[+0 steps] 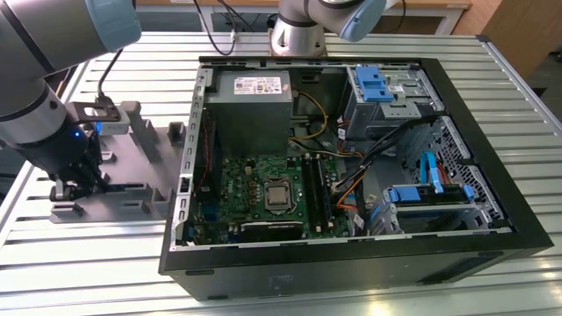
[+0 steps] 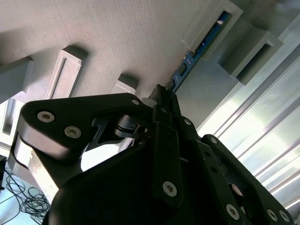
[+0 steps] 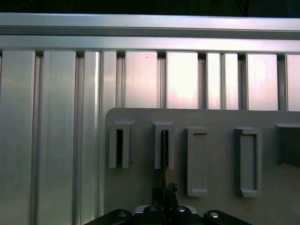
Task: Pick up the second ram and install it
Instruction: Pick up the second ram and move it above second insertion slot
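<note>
Though the exterior view puts the black gripper (image 1: 72, 191) at the grey plastic holder (image 1: 141, 197), the second wrist view shows it clamped on a thin blue-green ram stick (image 2: 188, 61).

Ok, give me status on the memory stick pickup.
Hand low over the grey holder, at one end of the memory stick. Stick on edge in the holder, not yet lifted. Slot walls close on both sides.

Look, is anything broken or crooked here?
Nothing stands out. The second ram sits in line with its slot in the grey holder, with the gripper right at it. The computer case lies open, which fits the job.
</note>
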